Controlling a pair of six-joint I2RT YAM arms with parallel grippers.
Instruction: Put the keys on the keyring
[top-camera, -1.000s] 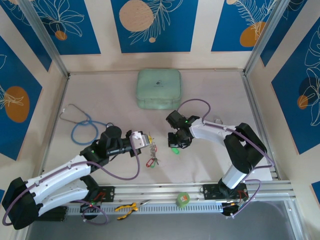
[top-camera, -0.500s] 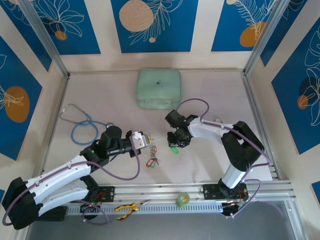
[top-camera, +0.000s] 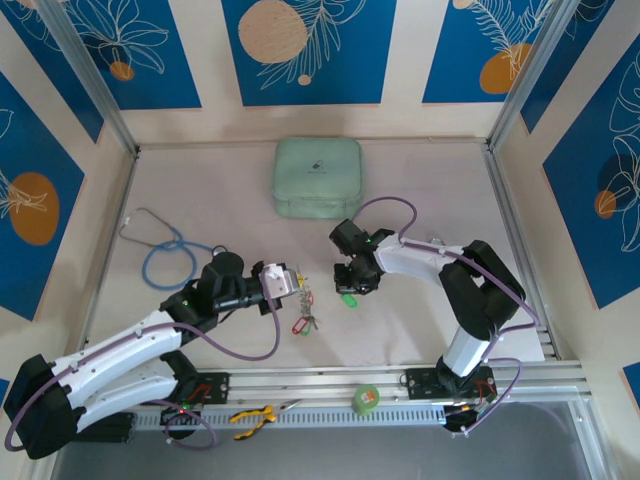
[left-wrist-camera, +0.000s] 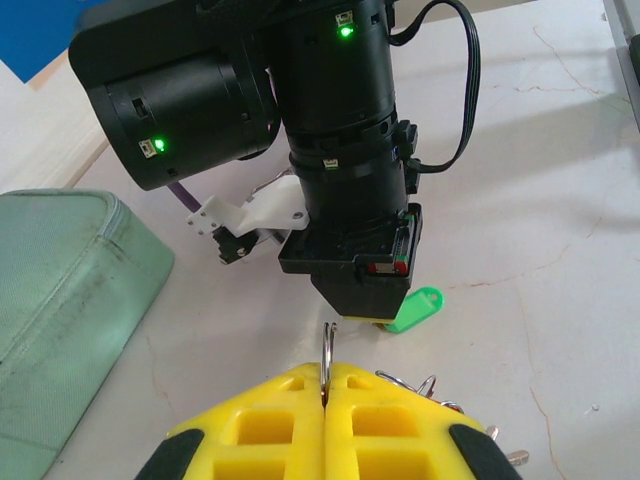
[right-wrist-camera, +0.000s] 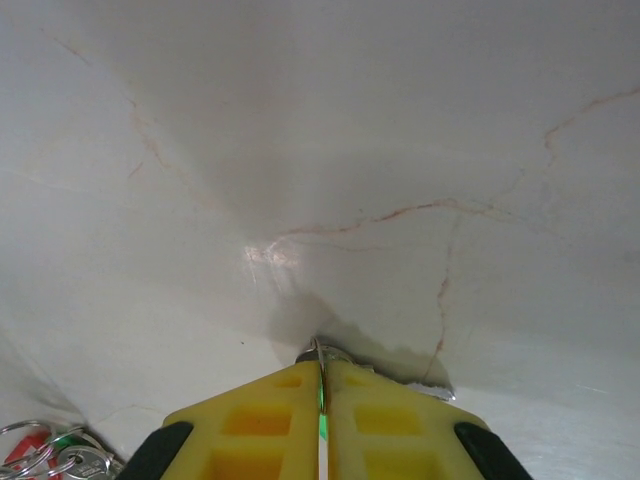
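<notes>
My left gripper is shut on the keyring, a thin metal loop that stands edge-on out of the yellow jaws. Keys on small rings hang beside it, and from above they show as a red-tagged bunch over the table. My right gripper is shut on a key; its little ring and blade poke out at the tips, close above the table. That key's green tag juts from under the right gripper, just beyond the keyring. From above, the left gripper and right gripper face each other.
A pale green pouch lies at the back centre. A blue-tubed stethoscope is at the left. On the front rail sit a green tape roll and yellow-handled pliers. More tagged keys show at the lower left of the right wrist view.
The right arm has shifted slightly left, toward the left gripper. The left arm and the keyring have held still.
</notes>
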